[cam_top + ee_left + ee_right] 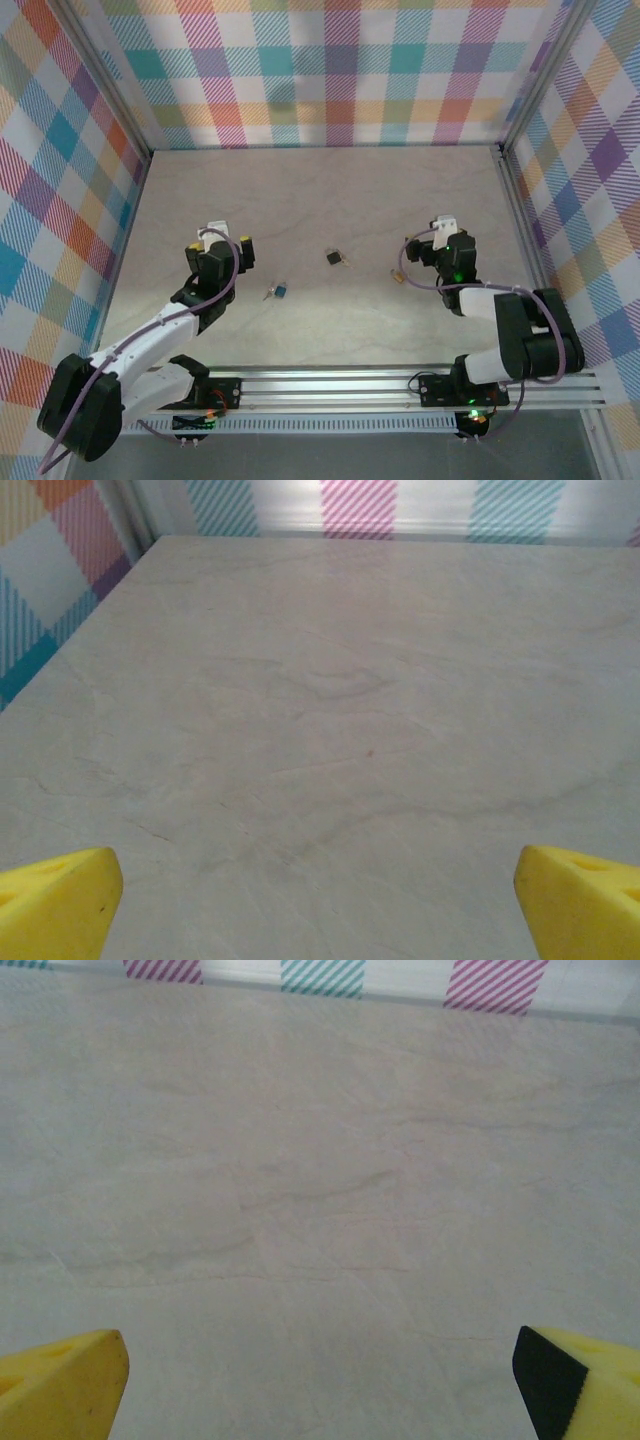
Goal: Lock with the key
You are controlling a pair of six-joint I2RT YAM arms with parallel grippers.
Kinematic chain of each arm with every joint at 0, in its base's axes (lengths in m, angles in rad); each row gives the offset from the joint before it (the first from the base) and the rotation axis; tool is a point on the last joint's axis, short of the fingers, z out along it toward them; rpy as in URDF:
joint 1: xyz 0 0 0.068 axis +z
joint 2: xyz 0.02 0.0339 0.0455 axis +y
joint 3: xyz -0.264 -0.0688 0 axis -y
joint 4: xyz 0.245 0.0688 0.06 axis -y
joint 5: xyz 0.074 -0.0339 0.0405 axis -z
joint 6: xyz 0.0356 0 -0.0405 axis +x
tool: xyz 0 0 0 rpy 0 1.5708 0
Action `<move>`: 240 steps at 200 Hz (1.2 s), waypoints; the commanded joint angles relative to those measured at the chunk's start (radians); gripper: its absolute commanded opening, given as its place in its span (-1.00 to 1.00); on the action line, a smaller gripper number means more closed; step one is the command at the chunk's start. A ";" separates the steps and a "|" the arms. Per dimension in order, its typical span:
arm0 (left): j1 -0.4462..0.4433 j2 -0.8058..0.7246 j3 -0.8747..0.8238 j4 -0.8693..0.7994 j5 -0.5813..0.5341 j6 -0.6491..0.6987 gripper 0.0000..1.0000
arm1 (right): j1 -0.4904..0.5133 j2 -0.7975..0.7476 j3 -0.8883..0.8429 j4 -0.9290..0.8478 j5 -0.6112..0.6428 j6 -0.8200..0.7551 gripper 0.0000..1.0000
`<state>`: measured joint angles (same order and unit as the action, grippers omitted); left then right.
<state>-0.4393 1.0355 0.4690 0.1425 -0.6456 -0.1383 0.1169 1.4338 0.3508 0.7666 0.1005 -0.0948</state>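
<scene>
The key, silver with a blue head, lies on the table near the front centre. The lock, a tiny dark padlock, rests a little behind and to the right of it. My left gripper hovers to the left of the key, open and holding nothing. My right gripper sits to the right of the lock, also open and holding nothing. In the left wrist view the gripper shows yellow fingertips wide apart over bare table. The right wrist view shows that gripper with its fingertips equally spread.
A small brass-gold item lies between the lock and my right gripper. Plaid walls enclose the pale table on three sides. A metal rail runs along the near edge.
</scene>
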 commanded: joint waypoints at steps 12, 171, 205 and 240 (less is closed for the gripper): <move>0.075 0.043 -0.004 0.115 0.002 0.002 0.99 | -0.036 0.033 0.034 0.062 -0.041 0.036 0.97; 0.334 0.379 -0.035 0.513 0.275 0.117 0.99 | -0.083 0.112 0.031 0.142 -0.093 0.080 0.98; 0.346 0.498 -0.031 0.630 0.363 0.121 0.99 | -0.082 0.111 0.031 0.141 -0.093 0.080 0.98; 0.370 0.533 -0.039 0.666 0.517 0.154 0.99 | -0.082 0.112 0.032 0.141 -0.093 0.081 0.97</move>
<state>-0.0990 1.5455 0.4183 0.6960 -0.2646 -0.0174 0.0383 1.5459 0.3611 0.8753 0.0246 -0.0299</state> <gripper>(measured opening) 0.996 0.988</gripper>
